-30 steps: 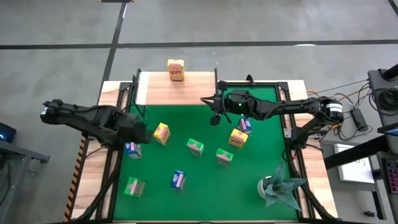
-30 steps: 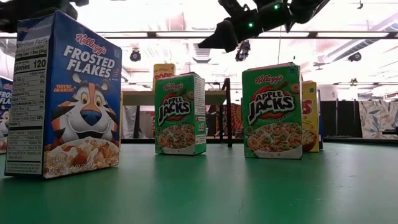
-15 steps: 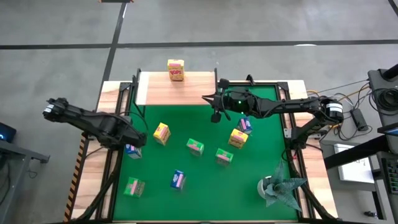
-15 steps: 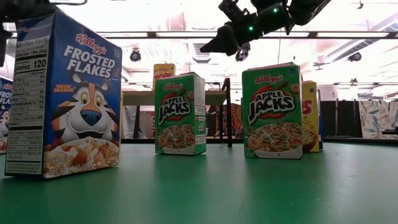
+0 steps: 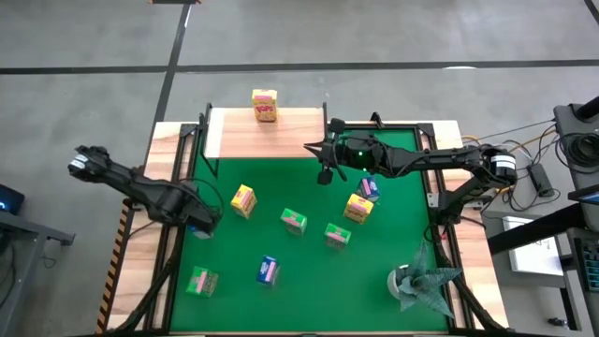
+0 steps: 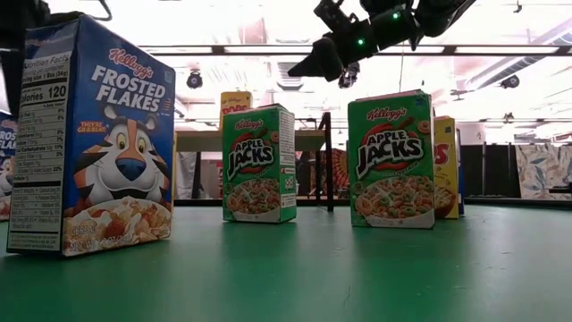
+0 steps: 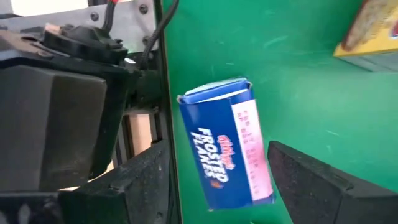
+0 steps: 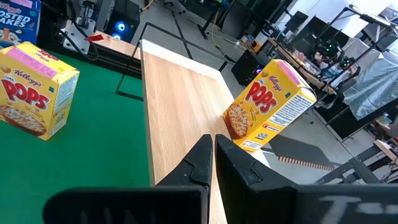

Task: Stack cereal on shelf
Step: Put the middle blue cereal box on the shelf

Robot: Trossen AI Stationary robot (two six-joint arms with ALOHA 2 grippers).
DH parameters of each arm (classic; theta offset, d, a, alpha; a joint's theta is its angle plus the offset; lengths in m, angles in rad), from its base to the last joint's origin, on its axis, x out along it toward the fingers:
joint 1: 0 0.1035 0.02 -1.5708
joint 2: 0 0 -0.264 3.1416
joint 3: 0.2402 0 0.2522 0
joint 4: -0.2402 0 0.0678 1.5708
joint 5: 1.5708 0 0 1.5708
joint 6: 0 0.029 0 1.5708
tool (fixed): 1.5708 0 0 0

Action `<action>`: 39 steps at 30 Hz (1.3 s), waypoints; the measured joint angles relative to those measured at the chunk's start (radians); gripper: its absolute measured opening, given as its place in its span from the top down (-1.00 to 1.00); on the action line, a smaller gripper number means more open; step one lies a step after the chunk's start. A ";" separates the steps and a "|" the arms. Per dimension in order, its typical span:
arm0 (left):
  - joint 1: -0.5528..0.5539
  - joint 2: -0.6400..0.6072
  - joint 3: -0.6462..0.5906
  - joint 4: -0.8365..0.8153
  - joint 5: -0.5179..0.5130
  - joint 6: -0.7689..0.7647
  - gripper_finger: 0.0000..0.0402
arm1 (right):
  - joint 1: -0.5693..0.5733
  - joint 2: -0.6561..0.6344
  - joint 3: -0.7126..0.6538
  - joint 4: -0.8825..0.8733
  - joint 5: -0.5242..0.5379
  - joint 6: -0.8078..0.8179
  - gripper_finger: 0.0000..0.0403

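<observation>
**One box shelved, eight left on the mat**

The pale smooth-wood shelf [image 5: 281, 134] at twelve o'clock carries one yellow carton [image 5: 265, 105]. At nine o'clock the left claw [image 7: 217, 180] gapes wide around a glossy blue cardboard box [image 7: 227, 143], not gripping. Best to centre it, then pinch the flat faces squarely. The right claw [image 8: 213, 149] hangs pinched shut over the shelf's edge.

One cereal box [image 5: 265, 105] stands on the shelf [image 5: 281, 140]; the other boxes are scattered over the mat [image 5: 309, 281] before it.
</observation>
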State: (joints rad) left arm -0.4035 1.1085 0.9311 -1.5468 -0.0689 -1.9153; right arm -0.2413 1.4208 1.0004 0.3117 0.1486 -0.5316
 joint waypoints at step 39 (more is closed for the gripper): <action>-0.076 0.079 -0.014 0.056 -0.019 -0.052 0.01 | 0.000 0.000 0.000 -0.016 0.000 0.008 0.96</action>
State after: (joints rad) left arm -0.4793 1.1877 0.9173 -1.4905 -0.0875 -1.9678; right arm -0.2409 1.4212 1.0000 0.2958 0.1486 -0.5241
